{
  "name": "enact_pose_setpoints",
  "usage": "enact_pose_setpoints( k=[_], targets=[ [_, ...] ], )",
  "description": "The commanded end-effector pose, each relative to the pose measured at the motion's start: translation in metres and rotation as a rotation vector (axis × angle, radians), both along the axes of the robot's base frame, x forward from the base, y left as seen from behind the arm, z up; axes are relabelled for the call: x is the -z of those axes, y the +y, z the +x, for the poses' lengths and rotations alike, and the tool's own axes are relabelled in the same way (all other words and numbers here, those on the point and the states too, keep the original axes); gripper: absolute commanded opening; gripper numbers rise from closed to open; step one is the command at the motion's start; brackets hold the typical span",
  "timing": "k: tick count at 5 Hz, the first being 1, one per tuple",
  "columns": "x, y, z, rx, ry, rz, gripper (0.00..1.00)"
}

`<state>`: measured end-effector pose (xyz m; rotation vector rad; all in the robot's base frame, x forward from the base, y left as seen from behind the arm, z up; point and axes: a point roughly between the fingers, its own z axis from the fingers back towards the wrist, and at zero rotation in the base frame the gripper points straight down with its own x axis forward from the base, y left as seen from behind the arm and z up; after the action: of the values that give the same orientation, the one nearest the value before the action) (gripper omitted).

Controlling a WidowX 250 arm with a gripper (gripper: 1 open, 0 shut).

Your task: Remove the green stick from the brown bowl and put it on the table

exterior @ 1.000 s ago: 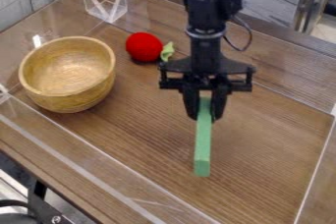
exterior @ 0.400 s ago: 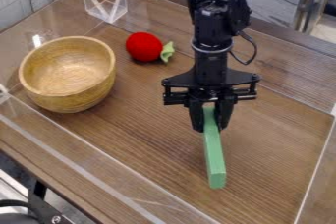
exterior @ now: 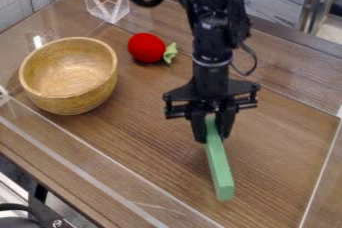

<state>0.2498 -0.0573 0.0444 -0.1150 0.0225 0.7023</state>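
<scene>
Gripping: the claw [exterior: 210, 124] points straight down with its jaws clamped on the upper end of the green stick [exterior: 218, 164].
Stick position: out of the brown bowl [exterior: 67, 73], slanting down and away from the jaws toward the near edge of the table [exterior: 120, 137]; its far end looks to be at or just above the wood, though contact cannot be confirmed.
Bowl: empty, sitting well to the left of the arm.
Other items: a red fruit [exterior: 147, 47] lies between the bowl and the arm; a clear plastic holder [exterior: 106, 5] stands at the back.
Stick handling: likely light and stiff, a flat bar with plain matte faces that should not slip much between the pads.
Hold point: a grip at one end lets the long free part swing or tilt; a hold nearer the middle would keep it level, but for a short set-down the end grip seems good enough.
Fragility: low, in my judgement; a short drop onto wood should not harm it.
Task stage: removal done, laying the bar flat and letting go remains.
</scene>
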Motion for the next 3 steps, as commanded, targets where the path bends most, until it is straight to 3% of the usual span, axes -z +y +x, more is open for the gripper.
enact_pose_setpoints(
  k=[1,2,3],
  targets=[
    [0.0094,-0.0042,0.0018,-0.038,-0.024,-0.007,0.00],
    [0.0094,-0.0001,0.0044,-0.070,-0.020,-0.009,0.00],
    [0.0058,0.0037,0.0094,-0.090,-0.029,-0.020,1.00]
  ],
)
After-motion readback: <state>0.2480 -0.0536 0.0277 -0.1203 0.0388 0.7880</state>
